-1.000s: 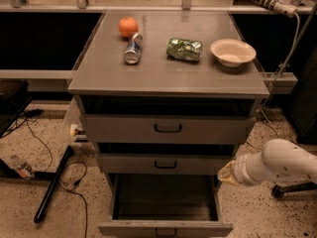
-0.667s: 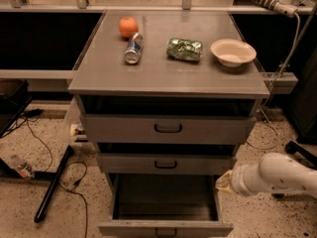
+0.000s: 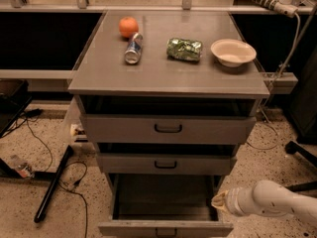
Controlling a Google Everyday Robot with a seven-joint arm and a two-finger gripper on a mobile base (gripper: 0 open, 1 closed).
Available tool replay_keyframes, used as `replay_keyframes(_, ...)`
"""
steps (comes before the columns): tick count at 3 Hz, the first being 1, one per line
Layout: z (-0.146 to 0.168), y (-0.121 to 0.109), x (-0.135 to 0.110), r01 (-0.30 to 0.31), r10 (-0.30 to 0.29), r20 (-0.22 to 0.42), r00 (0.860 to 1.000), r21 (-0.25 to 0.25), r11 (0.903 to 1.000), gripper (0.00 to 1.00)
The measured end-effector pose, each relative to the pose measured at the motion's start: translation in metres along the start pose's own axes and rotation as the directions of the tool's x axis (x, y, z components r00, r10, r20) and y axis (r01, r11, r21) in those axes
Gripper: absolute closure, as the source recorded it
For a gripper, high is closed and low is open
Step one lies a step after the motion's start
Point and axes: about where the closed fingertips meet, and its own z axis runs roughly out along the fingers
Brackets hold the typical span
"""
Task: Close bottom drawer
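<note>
The bottom drawer [image 3: 163, 228] is the lowest of three grey drawers and stands pulled far out, its inside bare, its front panel at the bottom edge of the view. The gripper [image 3: 219, 202] comes in from the lower right on a white arm [image 3: 277, 201]. It hangs at the right side of the open drawer, just above and behind the front panel's right end. The middle drawer [image 3: 165, 163] and top drawer [image 3: 167, 128] stick out a little.
On the cabinet top [image 3: 99, 76] lie an orange [image 3: 128, 26], a can on its side [image 3: 133, 48], a green bag [image 3: 184, 49] and a white bowl [image 3: 233, 51]. Cables and a dark bar [image 3: 52, 185] lie on the floor at left. A chair base [image 3: 299, 152] stands at right.
The arm has moved down and to the left, from beside the middle drawer to the right side of the open bottom drawer. The drawers have not moved.
</note>
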Motion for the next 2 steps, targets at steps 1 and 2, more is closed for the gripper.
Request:
replay_keyframes(1,0.0423,0.0218,0.0338,-0.040,0.043,0.054,0.998,-0.058,0.9976,1.00)
replay_keyframes(2,0.0426,0.0221,0.0338,-0.040,0.043,0.054,0.998,-0.058,0.9975,1.00)
